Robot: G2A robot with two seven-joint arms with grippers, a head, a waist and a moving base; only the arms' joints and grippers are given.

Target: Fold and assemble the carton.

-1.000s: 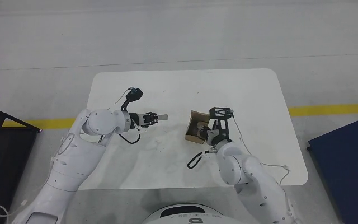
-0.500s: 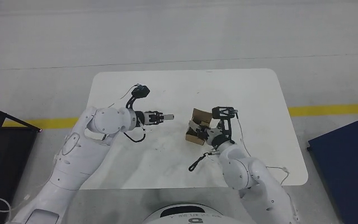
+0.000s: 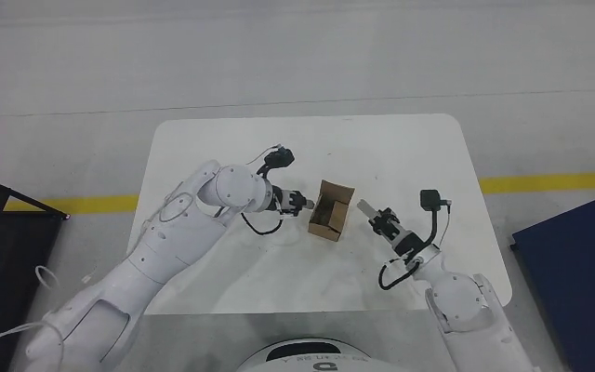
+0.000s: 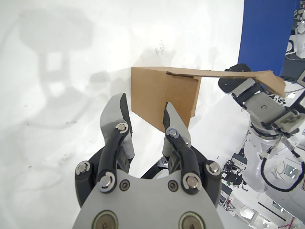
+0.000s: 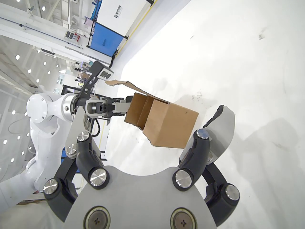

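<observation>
A small brown carton [image 3: 330,210] stands upright in the middle of the white table [image 3: 232,149], its top open with flaps spread. My left gripper [image 3: 302,202] is open right at the carton's left side; in the left wrist view its fingertips [image 4: 168,117] frame the carton's wall [image 4: 164,96] close ahead of the left gripper [image 4: 145,113]. My right gripper [image 3: 368,209] stands open a short way to the carton's right, apart from it. In the right wrist view the carton [image 5: 171,125] lies beyond the right gripper [image 5: 150,120], with the left gripper [image 5: 122,107] at its far side.
The table's rounded front right corner [image 3: 502,288] lies near my right arm. A blue panel [image 3: 558,251] stands on the floor to the right and a dark frame [image 3: 19,242] to the left. Bare tabletop surrounds the carton.
The right gripper has let go of the carton and drawn back to the right. The left arm has moved right until its gripper reached the carton's left side.
</observation>
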